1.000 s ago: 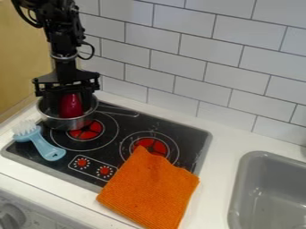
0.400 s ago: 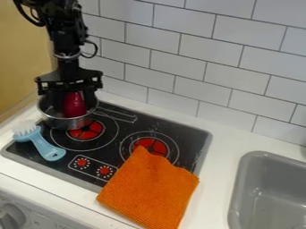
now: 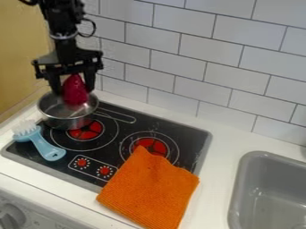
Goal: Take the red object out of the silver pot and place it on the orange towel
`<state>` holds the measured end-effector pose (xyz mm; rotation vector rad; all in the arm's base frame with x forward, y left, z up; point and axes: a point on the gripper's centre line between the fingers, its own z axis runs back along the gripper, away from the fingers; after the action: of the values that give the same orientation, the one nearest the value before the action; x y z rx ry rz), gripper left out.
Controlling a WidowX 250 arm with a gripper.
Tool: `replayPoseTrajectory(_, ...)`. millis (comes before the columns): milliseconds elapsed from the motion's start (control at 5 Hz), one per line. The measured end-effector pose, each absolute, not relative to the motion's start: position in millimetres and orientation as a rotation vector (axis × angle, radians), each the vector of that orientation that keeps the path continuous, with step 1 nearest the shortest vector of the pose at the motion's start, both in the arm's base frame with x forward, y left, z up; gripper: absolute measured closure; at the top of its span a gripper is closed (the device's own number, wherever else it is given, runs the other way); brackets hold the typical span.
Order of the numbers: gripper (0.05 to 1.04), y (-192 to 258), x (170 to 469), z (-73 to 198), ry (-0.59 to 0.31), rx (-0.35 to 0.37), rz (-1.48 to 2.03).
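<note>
gripper point(image 3: 74, 91) over silver pot point(image 3: 67, 121) | fingers clamped on red object point(image 3: 75, 88) — at pot's mouth | blue brush point(image 3: 45, 146) near pot | orange towel point(image 3: 149, 188) well apart from it

Diffuse, even illumination; the smooth white bench point(image 3: 222, 154) appears bright, with soft highlights on the round silver metal pot point(image 3: 58, 115).

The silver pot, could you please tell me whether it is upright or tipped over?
Upright: the silver pot stands on the stovetop with its open mouth facing up.
</note>
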<state>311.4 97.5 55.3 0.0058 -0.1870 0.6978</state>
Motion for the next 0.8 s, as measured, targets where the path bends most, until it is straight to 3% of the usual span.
replayPoseTrajectory(400, 0.364, 70, 298, 77, -0.214, -0.027, 0.600)
replayPoseTrajectory(800, 0.364, 12, 276, 79, -0.193, -0.035, 0.383)
